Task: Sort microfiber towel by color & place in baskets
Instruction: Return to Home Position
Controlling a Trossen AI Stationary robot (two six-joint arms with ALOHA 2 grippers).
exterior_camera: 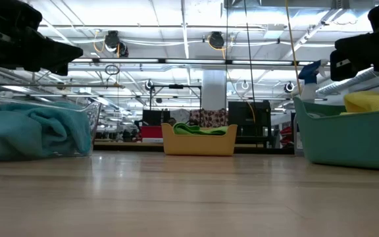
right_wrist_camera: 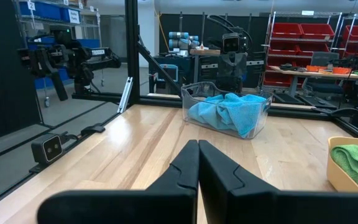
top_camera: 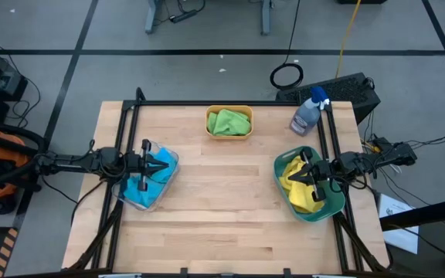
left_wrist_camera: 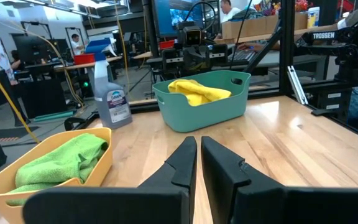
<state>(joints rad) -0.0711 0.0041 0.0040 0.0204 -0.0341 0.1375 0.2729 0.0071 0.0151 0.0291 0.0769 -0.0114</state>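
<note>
Blue towels [top_camera: 141, 189] lie in the clear basket [top_camera: 154, 205] at the table's left. Yellow towels [top_camera: 298, 194] fill the teal basket [top_camera: 338, 202] at the right. Green towels [top_camera: 230, 122] sit in the orange-yellow basket [top_camera: 209, 123] at the far middle. My left gripper [top_camera: 167, 163] hangs shut over the clear basket, pointing toward the table's right; its own view [left_wrist_camera: 199, 152] shows nothing between the fingers. My right gripper [top_camera: 290, 177] hangs shut over the teal basket, pointing left, with nothing in it [right_wrist_camera: 197, 152].
A spray bottle with a blue head [top_camera: 309, 113] stands at the far right corner, just beyond the teal basket. Black frame rails [top_camera: 126, 123] run along the table's left, right and far edges. Bare wood [top_camera: 222, 201] spreads between the baskets and toward the near edge.
</note>
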